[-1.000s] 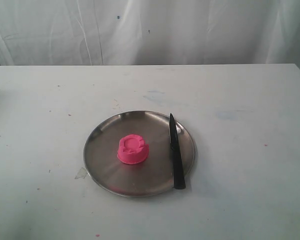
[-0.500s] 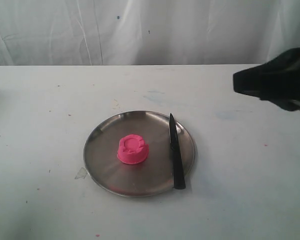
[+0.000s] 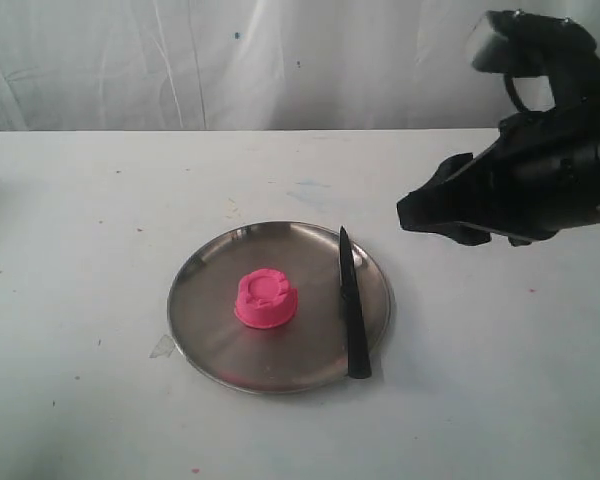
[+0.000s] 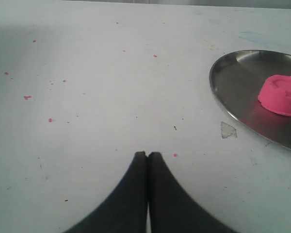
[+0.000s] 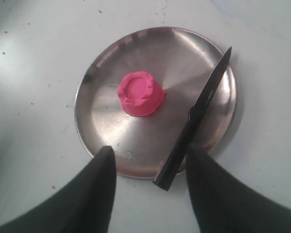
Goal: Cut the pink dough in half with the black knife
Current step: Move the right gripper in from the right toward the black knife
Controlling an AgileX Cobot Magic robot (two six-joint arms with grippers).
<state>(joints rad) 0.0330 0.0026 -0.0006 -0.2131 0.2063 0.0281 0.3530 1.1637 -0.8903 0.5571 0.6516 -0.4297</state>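
Cut off: right arm (image 3: 540,170) leaves the exterior view's edge; left wrist view clips the plate (image 3: 210,330).
Pink dough (image 3: 266,298): we see it whole, mid-plate.
Black knife (image 3: 352,310): on the plate's right side, apart from the dough.
Left gripper (image 4: 147,154): tips pressed together, empty.
Right gripper (image 5: 148,153): partly open, still opening, holding nothing.

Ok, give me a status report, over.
Right pincer open, empty, hovering by black knife. Left pincer shut, off the plate. Pink dough uncut. Nothing blocking.
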